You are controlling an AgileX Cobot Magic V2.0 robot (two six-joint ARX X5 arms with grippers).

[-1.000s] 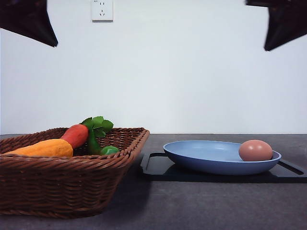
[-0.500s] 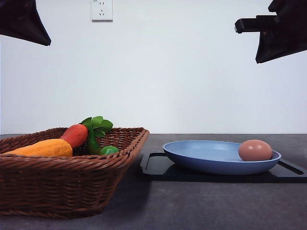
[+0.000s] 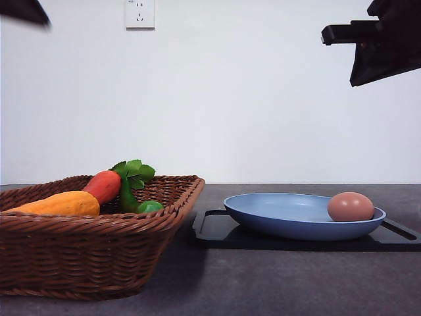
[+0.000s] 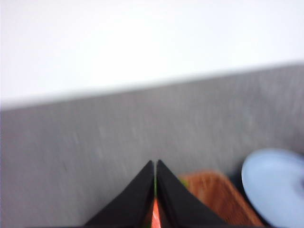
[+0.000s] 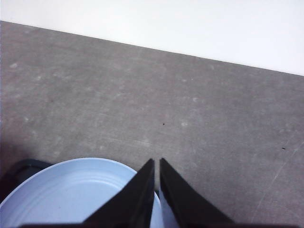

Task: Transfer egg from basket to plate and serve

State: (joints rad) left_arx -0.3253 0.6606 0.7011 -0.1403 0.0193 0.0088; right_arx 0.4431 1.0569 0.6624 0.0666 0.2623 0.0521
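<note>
The pinkish-brown egg (image 3: pixel 350 206) lies on the right side of the light-blue plate (image 3: pixel 283 214), which rests on a black tray. At the left stands the brown wicker basket (image 3: pixel 85 253). My right gripper (image 5: pixel 156 161) is shut and holds nothing. It hangs high above the plate (image 5: pixel 71 190), and its dark body (image 3: pixel 385 46) is at the top right of the front view. My left gripper (image 4: pixel 155 163) is shut too, raised high over the basket (image 4: pixel 209 190), in a blurred picture. A sliver of the left arm (image 3: pixel 23 10) shows at the top left corner.
In the basket lie a long orange vegetable (image 3: pixel 62 204), a red-orange one with green leaves (image 3: pixel 104 185) and a small green ball (image 3: pixel 150 206). The flat black tray (image 3: pixel 217 230) under the plate sits on the dark grey table. A white wall with a socket (image 3: pixel 140 13) stands behind.
The left arm has risen and has almost left the top left corner of the front view. The right arm came down and leftward, then held still. Egg and plate have not moved.
</note>
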